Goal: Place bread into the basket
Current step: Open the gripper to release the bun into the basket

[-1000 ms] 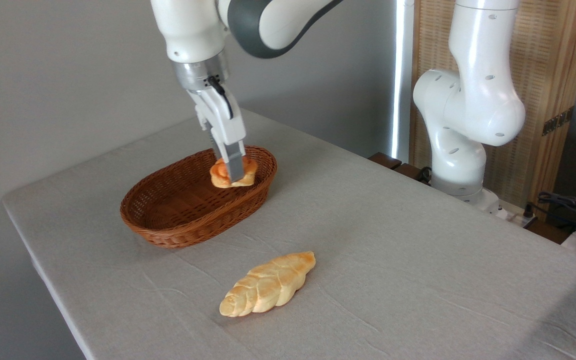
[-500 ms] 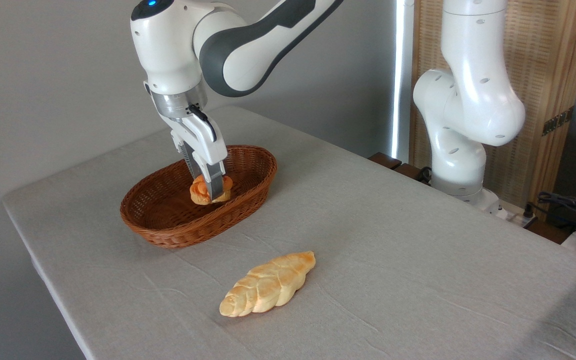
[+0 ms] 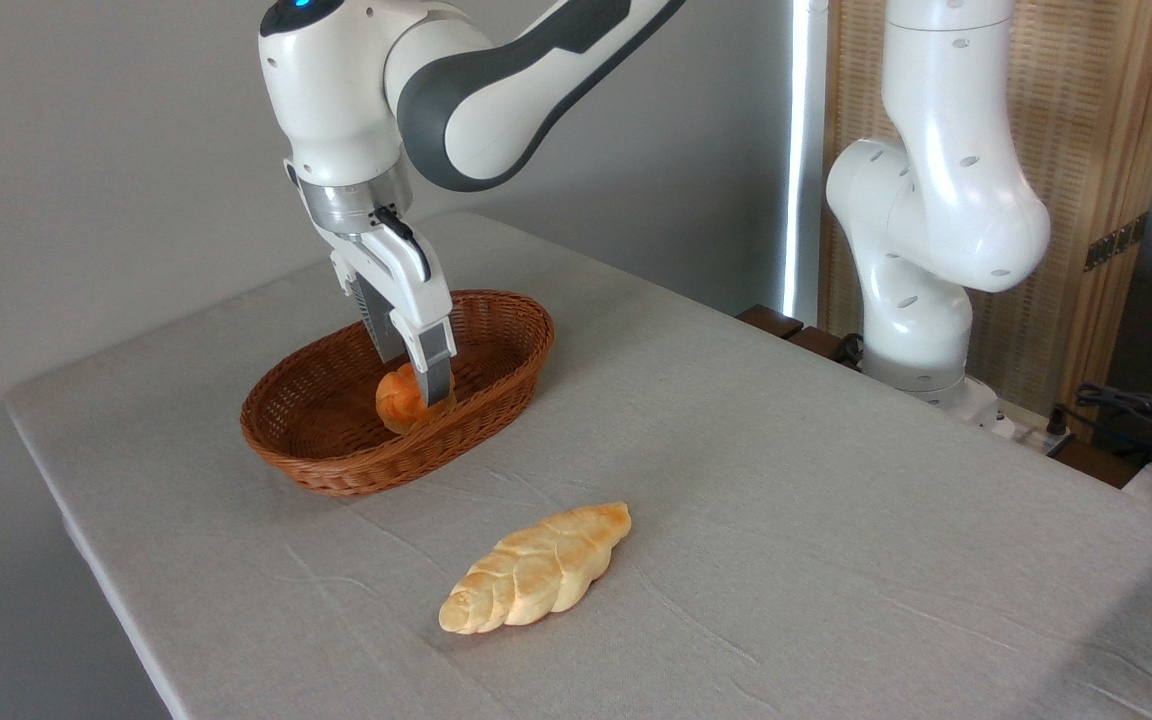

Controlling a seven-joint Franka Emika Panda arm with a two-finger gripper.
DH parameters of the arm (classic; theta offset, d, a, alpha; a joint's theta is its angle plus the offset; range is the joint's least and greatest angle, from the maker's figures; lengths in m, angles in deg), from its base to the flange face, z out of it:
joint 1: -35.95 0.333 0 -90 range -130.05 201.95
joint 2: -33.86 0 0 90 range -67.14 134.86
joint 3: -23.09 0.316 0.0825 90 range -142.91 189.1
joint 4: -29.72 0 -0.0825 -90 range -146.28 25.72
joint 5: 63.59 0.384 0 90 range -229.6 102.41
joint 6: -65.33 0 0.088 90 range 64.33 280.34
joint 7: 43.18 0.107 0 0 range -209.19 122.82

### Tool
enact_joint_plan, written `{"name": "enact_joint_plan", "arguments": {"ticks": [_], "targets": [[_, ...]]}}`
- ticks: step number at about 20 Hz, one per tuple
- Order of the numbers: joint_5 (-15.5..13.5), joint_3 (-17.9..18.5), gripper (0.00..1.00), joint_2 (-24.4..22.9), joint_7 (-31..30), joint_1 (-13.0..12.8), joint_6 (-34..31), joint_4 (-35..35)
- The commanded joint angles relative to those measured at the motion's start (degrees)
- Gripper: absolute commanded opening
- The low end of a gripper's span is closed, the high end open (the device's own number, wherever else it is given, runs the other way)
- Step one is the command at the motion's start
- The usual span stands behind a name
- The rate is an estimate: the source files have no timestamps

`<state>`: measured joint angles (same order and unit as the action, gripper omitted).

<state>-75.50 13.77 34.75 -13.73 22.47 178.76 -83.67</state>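
Small round orange bun with a knotted top (image 3: 398,397) down inside the oval reddish-brown woven wicker basket (image 3: 336,455), low against the woven floor near the middle, a little toward the near wall. Cannot tell whether resting on the floor or just above it. Two-finger gripper (image 3: 414,385) of the white and grey arm reaching straight down into the basket, front finger (image 3: 434,365) covering the bun's right side, the other finger behind and mostly visible. Spread open, no longer pinching the bun; front finger at least touching or just beside the bun's flank. Blue light glowing on top of the arm's upper joint.

Basket sitting on the grey cloth-covered bench (image 3: 786,480), toward the far left part, long axis running diagonally from near left to far right. Holding nothing else visible besides the bun.

Longer pale golden braided loaf (image 3: 536,568) lying flat on the cloth nearer the camera, well apart from the basket, pointed ends running along the same diagonal. Faint creases in the cloth around it.

Arm's white base column (image 3: 936,200) standing at the far right edge of the bench, in front of a light wooden slatted screen (image 3: 1106,150). Dark cables (image 3: 1136,410) bunched at the far right.
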Motion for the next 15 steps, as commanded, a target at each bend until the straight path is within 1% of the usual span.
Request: {"name": "enact_joint_plan", "arguments": {"ticks": [1, 3, 4, 5, 7, 8, 9, 11, 13, 15], "targets": [[-0.3, 1.4, 1.00, -1.1, -0.4, 0.9, -1.7, 4.4], [0.0, 5.9, 1.00, -3.3, 0.2, 0.8, -4.3, 6.9], [0.4, 7.2, 1.00, -3.7, 0.6, 0.8, -5.6, 7.8], [2.0, 8.1, 1.00, -3.9, 1.2, 0.8, -7.4, 8.4], [7.5, 9.2, 1.00, -4.4, 3.3, 0.8, -10.9, 8.5], [9.7, 9.8, 1.00, -4.3, 5.5, 0.9, -11.1, 8.4], [10.8, 11.2, 1.00, -4.1, 7.4, 0.8, -11.3, 8.4], [10.8, 13.1, 1.00, -4.3, 7.9, 0.8, -11.2, 8.7], [10.9, 13.2, 1.00, -4.3, 8.0, 0.8, -11.3, 8.7], [10.9, 13.3, 1.00, -4.4, 8.0, 0.8, -13.5, 8.8]]}}
